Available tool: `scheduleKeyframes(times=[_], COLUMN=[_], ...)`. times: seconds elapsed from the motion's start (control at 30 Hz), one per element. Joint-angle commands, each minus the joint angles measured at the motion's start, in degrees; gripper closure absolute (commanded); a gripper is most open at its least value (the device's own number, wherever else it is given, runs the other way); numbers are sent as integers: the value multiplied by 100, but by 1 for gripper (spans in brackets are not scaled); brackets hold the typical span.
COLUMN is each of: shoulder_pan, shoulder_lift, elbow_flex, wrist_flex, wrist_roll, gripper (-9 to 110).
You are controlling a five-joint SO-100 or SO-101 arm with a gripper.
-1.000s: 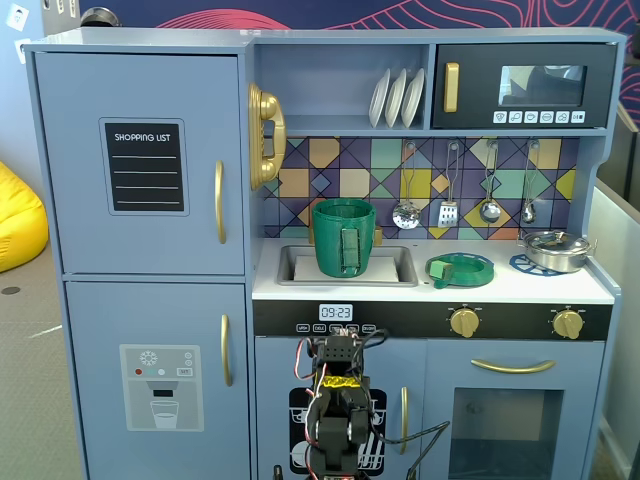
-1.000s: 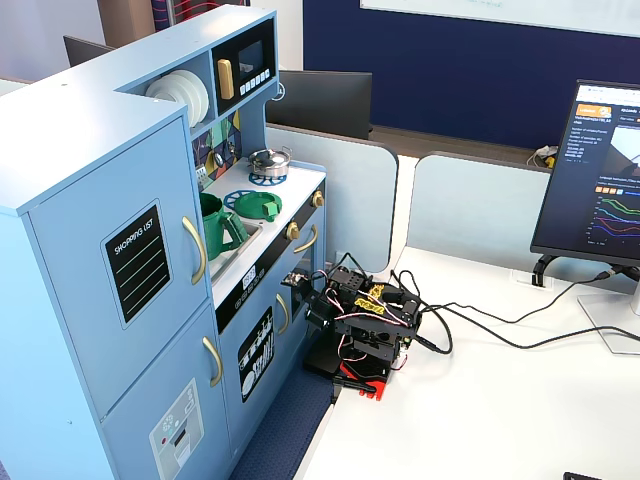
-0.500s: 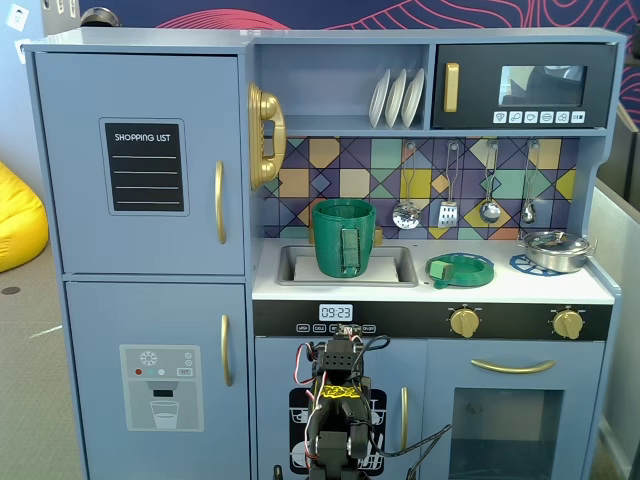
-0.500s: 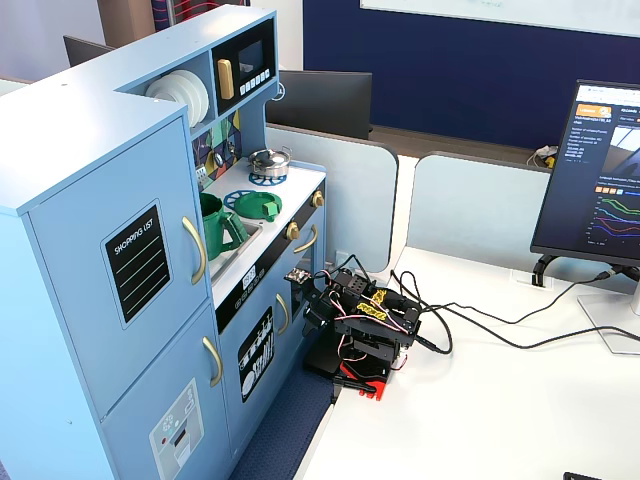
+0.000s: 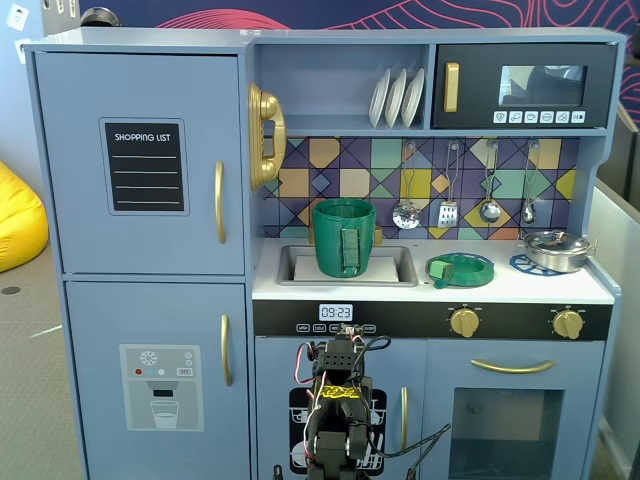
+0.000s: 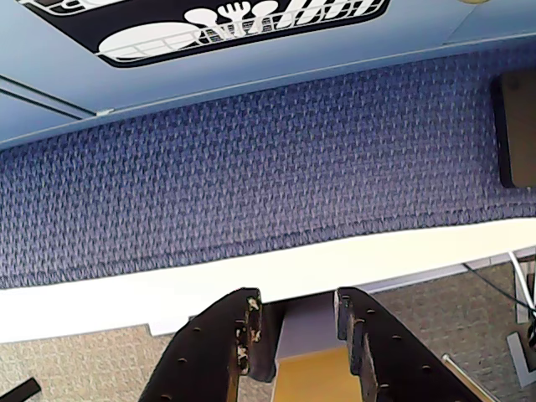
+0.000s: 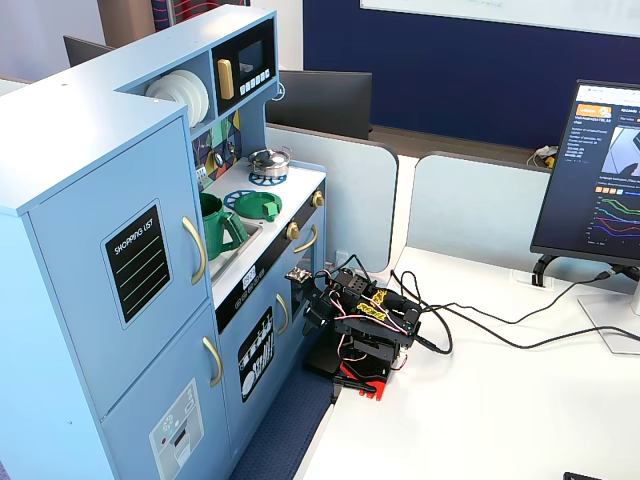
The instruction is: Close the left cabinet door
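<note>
The arm has barely moved over the last second and now sits still. The left cabinet door [image 5: 335, 410] under the sink looks flush with its frame, so the closing seems done. The gripper [image 6: 295, 322] has its jaws slightly apart, holding nothing. In the front fixed view the arm hides only the middle of the door; its gold handle [image 5: 404, 418] shows.
</note>
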Motion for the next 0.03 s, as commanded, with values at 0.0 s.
scheduleKeyframes(times=[0.0], shoulder_pan=[62], shoulder_lift=[-18], elbow_flex=[62], wrist_flex=[1011], wrist_roll=[167], gripper=[100])
